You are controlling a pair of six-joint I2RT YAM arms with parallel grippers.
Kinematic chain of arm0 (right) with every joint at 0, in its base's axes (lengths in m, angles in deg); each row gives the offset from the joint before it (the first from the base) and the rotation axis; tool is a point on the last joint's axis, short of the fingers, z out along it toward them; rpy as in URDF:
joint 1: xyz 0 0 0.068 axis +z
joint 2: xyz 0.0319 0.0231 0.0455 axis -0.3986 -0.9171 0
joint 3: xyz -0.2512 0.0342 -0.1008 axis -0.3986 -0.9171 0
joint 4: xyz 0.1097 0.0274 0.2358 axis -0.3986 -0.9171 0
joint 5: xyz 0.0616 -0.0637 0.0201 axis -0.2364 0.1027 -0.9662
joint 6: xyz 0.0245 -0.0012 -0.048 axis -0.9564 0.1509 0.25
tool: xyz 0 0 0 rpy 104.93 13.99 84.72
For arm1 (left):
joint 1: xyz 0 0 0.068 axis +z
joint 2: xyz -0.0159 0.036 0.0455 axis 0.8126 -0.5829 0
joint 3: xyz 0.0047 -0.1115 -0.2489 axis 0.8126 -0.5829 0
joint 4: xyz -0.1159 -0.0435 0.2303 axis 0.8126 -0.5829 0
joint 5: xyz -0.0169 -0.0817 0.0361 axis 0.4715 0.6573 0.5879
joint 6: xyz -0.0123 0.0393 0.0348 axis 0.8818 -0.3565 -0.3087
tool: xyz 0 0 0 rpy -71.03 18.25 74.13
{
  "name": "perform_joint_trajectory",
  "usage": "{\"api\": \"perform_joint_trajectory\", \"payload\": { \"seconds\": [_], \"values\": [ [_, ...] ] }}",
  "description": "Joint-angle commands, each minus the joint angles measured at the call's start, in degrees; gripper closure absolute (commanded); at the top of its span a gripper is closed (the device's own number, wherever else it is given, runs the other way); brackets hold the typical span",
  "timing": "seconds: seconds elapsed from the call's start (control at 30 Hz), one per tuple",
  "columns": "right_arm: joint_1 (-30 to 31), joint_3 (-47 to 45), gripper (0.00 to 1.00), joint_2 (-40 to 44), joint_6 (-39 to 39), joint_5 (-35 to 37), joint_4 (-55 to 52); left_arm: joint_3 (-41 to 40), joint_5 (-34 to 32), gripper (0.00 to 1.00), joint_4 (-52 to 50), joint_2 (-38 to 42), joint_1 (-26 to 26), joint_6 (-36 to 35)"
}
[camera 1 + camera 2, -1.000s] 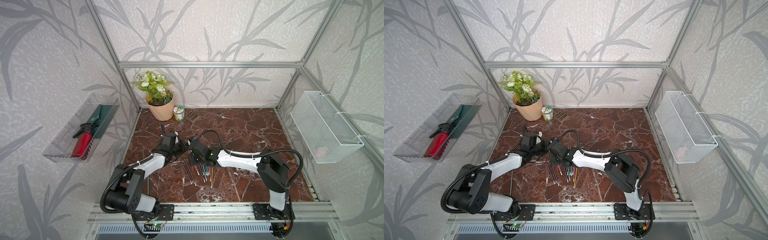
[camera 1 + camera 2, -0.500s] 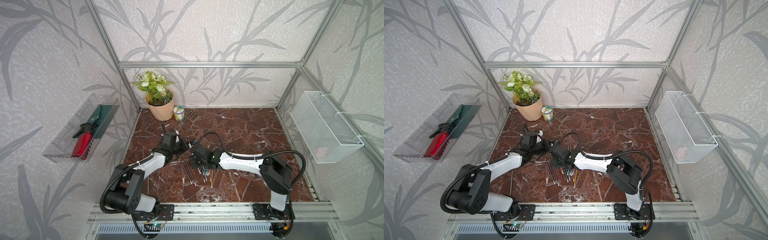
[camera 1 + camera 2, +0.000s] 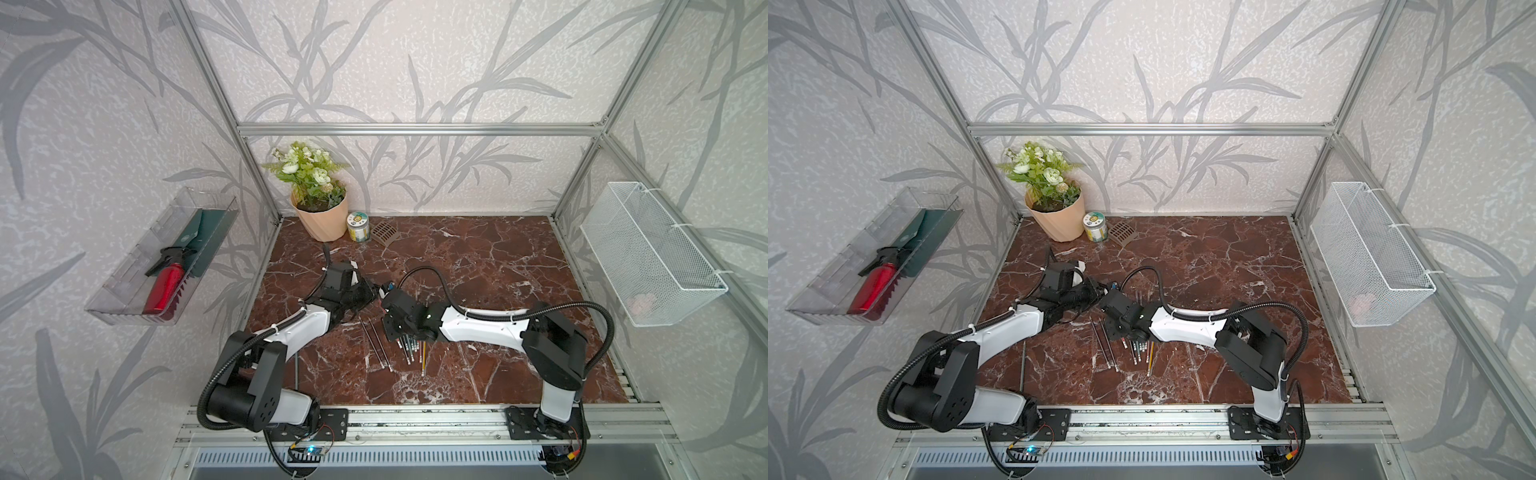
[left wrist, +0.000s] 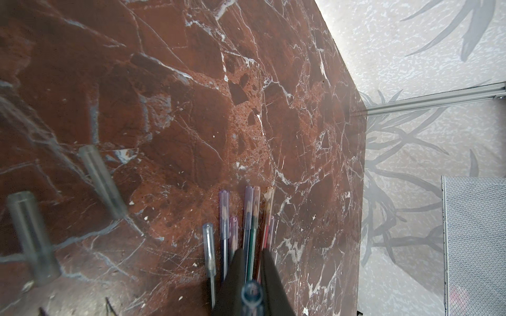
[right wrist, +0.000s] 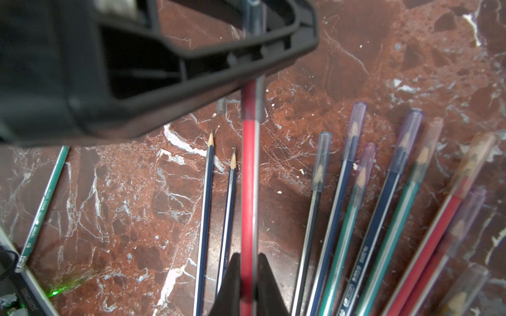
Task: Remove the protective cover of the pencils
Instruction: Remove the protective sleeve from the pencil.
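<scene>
Two top views give only the layout: both arms reach inward over the marble surface [image 3: 478, 257] and meet just beyond the far end of the pencils [image 3: 410, 353], the grasp too small to read there. The right wrist view settles it. The right fingers [image 5: 232, 284] are pinched narrow on the shaft of a red pencil [image 5: 248, 191], which runs straight from them to the left fingers [image 5: 273, 49]. These are clamped on the translucent cap [image 5: 253, 104], which sleeves the pencil's tip and is not yet off. Two bare dark pencils [image 5: 204, 208] lie just beside the red one, capped ones fan out on its other side, and a green pencil [image 5: 44, 202] lies well apart. Only the left wrist view shows the cap end-on between the left fingers, plus two loose clear caps [image 4: 101, 180], blurred, apart from the fan.
</scene>
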Motion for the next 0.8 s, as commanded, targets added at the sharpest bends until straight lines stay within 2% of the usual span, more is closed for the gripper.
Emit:
{"api": "perform_joint_trajectory", "payload": {
  "seconds": [0.0,0.4,0.77],
  "values": [
    [1.30,-0.20,0.93,2.36,1.46,1.43,0.19,1.69,-1.64,1.00,-1.61,2.06,-0.14,-1.54],
    [3.83,-3.92,1.00,5.94,2.42,4.69,1.21,2.49,-4.64,1.00,-4.97,3.82,-0.18,-3.00],
    [6.44,-7.37,1.00,7.66,1.36,6.74,2.29,3.15,-7.70,1.00,-8.22,4.66,0.76,-3.94]
  ]
}}
